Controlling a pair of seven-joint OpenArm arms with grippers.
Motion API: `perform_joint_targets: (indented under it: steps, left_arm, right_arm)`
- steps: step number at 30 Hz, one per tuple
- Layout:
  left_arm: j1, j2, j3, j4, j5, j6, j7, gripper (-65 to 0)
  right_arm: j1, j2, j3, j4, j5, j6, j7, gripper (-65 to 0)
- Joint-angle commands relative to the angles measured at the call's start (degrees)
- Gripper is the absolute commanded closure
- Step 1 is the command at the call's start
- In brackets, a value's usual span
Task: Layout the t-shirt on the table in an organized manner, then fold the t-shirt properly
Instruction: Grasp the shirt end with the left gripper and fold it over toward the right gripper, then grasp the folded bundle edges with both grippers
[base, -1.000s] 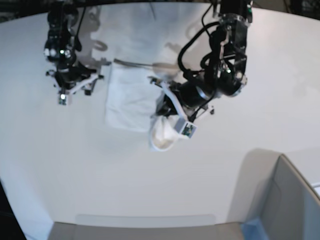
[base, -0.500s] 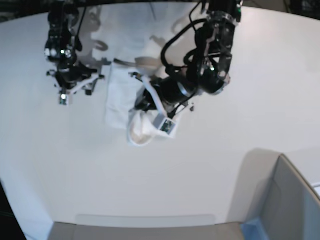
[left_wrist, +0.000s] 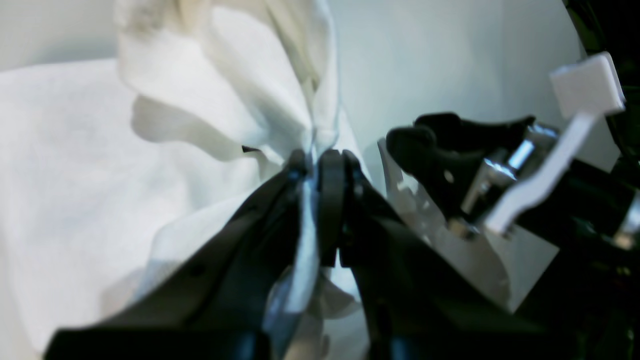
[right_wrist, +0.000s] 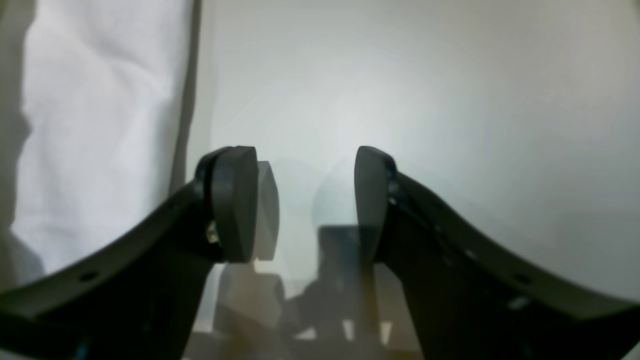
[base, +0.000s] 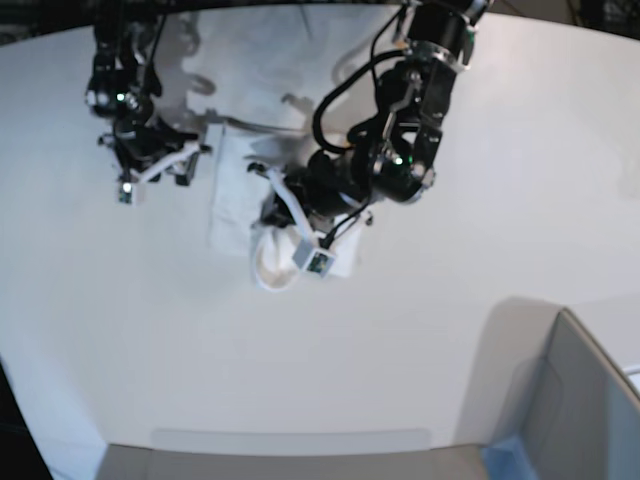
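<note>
The white t-shirt (base: 232, 195) lies as a folded strip on the white table (base: 480, 200), with no print showing. My left gripper (base: 270, 224) is shut on a bunched fold of the t-shirt (left_wrist: 210, 85) and holds it over the strip's near right part; a loop of cloth (base: 272, 264) hangs below it. In the left wrist view the left gripper (left_wrist: 317, 162) pinches the cloth tight. My right gripper (base: 186, 165) is open and empty just left of the t-shirt's far left edge. In the right wrist view the right gripper (right_wrist: 305, 205) hovers over bare table (right_wrist: 450, 100), with the t-shirt (right_wrist: 100, 125) to its left.
A grey box with a blue edge (base: 570, 400) stands at the near right corner. A grey strip (base: 290, 455) runs along the table's near edge. The two arms are well apart, with only the left one over the shirt.
My left gripper has carried the bunched cloth leftward across the shirt, from its right edge to over the strip. The right gripper has shifted slightly toward the far side.
</note>
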Motion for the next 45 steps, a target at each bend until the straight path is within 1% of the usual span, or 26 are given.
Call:
perform_joint_targets:
  steps: [1,4,8,11,12,15,17,18,20,23,25,28,30,33,36,41,43,45]
  left_arm:
    - [-0.89,0.45,0.15,0.24,-0.76,-0.12,-0.93,0.0]
    - [-0.98,0.45,0.15,-0.91,-0.85,-0.12,-1.19,0.0]
    - [-0.98,1.07,0.24,-0.99,-0.76,-0.12,-3.04,0.0]
    - [-0.98,1.15,0.24,-1.52,-0.85,-0.12,-3.21,-0.4]
    - [-0.98,1.15,0.24,-1.52,-0.85,-0.12,-3.3,-3.5]
    - [-0.98,1.15,0.24,-1.35,-0.85,-0.12,-3.3,-16.2]
    - [-0.98,1.24,0.15,-1.26,-1.03,-0.12,-3.3,-23.5]
    - [-0.98,1.5,0.15,-1.26,-1.11,-0.12,-3.3,-26.5]
    - [-0.98,2.82,0.76,-1.26,-1.11,-0.12,-3.3,-30.1]
    - [-2.12,3.18,2.26,-0.64,-1.11,-0.29,-3.39,-30.2]
    - [-2.47,3.09,2.79,1.82,-1.11,-0.29,-3.39,-30.2]
    - [-2.29,2.65,2.26,6.3,-0.85,-0.29,-3.39,-30.1]
    - [-1.24,1.42,0.59,7.27,-0.76,-0.29,-3.3,-29.7]
    - [0.96,-0.61,-2.49,6.65,-0.67,-0.12,-3.12,-25.1]
    - [3.16,-2.28,-2.4,5.6,-0.67,-0.12,-3.04,-19.5]
    - [5.18,-2.1,-2.05,2.17,-0.67,-0.12,-3.21,-12.8]
    - [5.09,-2.1,-1.43,-2.05,-0.94,-0.12,-3.3,-10.7]
    - [4.83,-2.1,0.68,-6.62,-0.67,-0.12,-3.48,-9.2]
  right_arm:
    - [0.01,0.74,0.24,1.54,1.03,0.16,0.54,-31.2]
    - [-0.08,0.91,0.24,2.33,1.21,-0.01,0.54,-31.2]
    - [-0.08,1.0,0.33,2.33,1.21,-0.01,0.54,-31.2]
    - [-0.17,0.82,2.09,2.33,1.21,-0.01,0.54,-31.2]
    - [-0.17,0.82,2.53,2.33,1.21,-0.01,0.54,-31.2]
    - [-0.17,1.0,3.06,2.24,1.3,-0.01,0.54,-31.2]
    - [-0.17,1.0,4.11,2.24,1.3,-0.01,0.54,-31.2]
    - [-0.17,1.0,4.46,2.24,1.3,-0.01,0.54,-31.2]
    - [-0.17,1.0,4.55,2.15,1.3,0.07,0.54,-31.2]
    - [-0.17,1.0,4.55,2.15,1.3,0.07,0.54,-31.2]
    - [-0.17,1.0,4.55,2.15,1.3,0.07,0.54,-31.2]
    - [-0.17,1.09,5.61,2.15,1.21,0.07,0.54,-31.2]
    - [-0.17,1.09,6.66,2.15,1.3,0.07,0.54,-31.2]
    - [-0.17,1.09,8.33,2.15,1.47,0.07,0.54,-31.2]
    - [0.01,1.09,10.26,2.15,1.56,0.07,0.54,-31.2]
    - [1.06,1.0,14.84,2.42,1.65,0.07,0.8,-31.2]
    - [1.5,0.82,16.86,3.3,1.65,0.07,0.8,-31.2]
    - [1.5,0.74,17.65,4.62,1.83,0.16,0.63,-31.2]
